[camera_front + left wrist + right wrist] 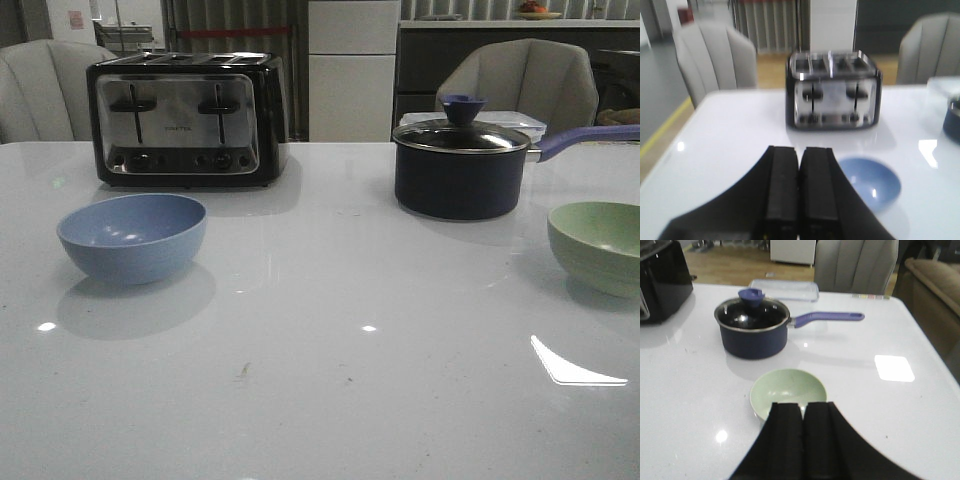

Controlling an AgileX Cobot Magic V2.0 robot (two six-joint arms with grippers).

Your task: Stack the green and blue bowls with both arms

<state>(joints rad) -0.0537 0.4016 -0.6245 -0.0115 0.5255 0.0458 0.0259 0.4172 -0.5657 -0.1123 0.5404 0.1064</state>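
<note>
The blue bowl [132, 236] sits upright on the white table [320, 380], mouth up, on the left side in front of the toaster [186, 120] and apart from it. The green bowl [597, 245] also stands mouth up, at the far right edge of the front view, well apart from the blue one and just forward and right of the saucepan [461, 168]. Both bowls are round, so neither has a long axis, and both are empty inside. The saucepan has its glass lid on, with the knob on top, and its handle [585, 139] runs out to the right; what it holds cannot be told. A clear lidded box [784, 290] lies behind the pan. The left gripper [799, 187] hangs above the table near the blue bowl, fingers pressed together with nothing between them. The right gripper [802, 435] hovers high above the table, short of the green bowl, its fingers likewise closed and empty.
</note>
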